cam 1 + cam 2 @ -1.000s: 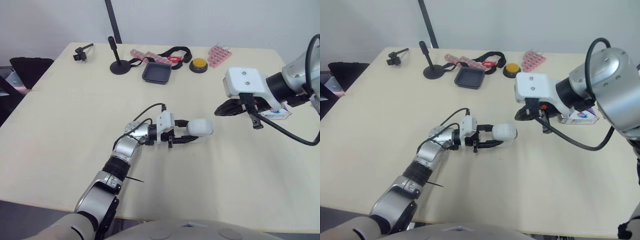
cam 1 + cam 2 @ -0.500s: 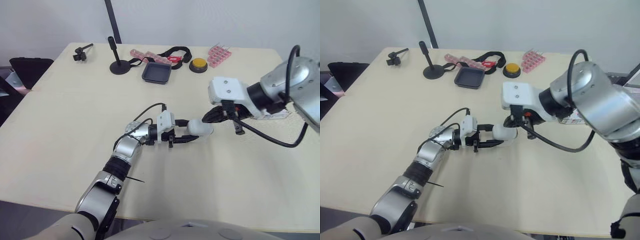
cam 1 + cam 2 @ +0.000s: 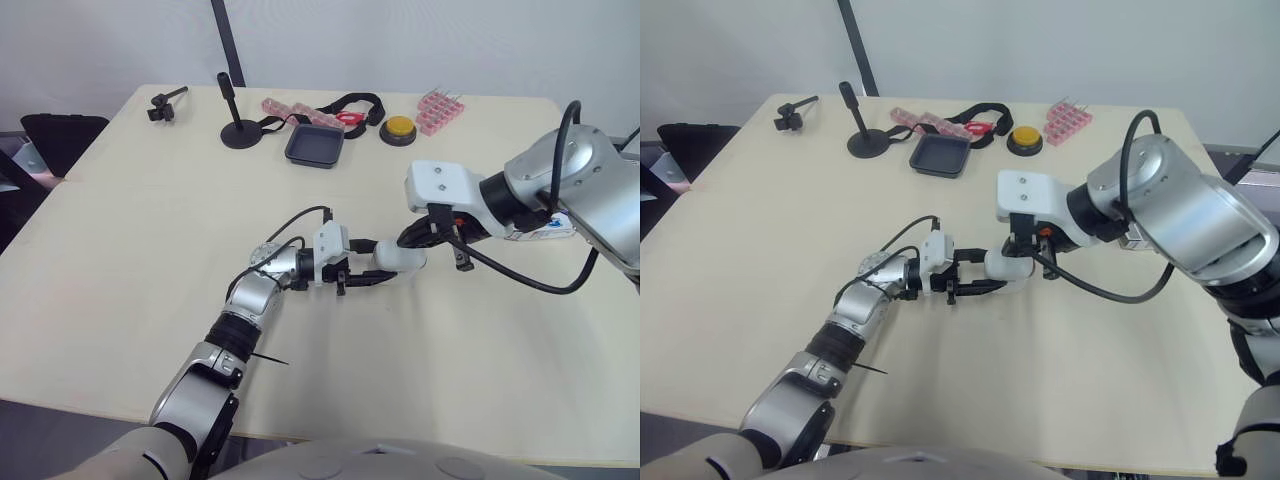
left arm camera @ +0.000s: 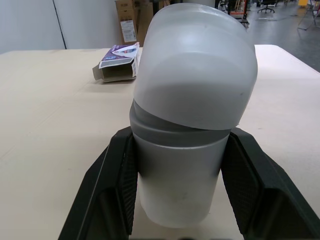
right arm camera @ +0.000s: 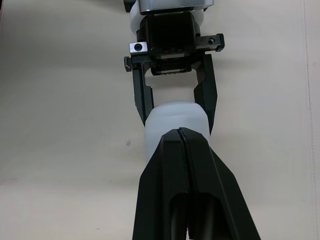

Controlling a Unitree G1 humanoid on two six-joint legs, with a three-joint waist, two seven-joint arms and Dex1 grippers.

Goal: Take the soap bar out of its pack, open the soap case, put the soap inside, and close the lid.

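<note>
Nearest the robot, the left gripper is held level above the table, its 2 fingers pinching the soap case by its long sides. The case's long axis runs up and down. In the left wrist view the translucent lid sits on a slant over the grey base. Whether the soap is inside cannot be told. At the case's top end is the right gripper, pointing steeply down. Its 2 fingers are pressed together, their tips over the lid's end, touching it or just above. That makes the right arm the 1 placed to work the lid, while the left only steadies the base. Farther off, beyond the right arm, the soap pack lies with 1 end open.
</note>
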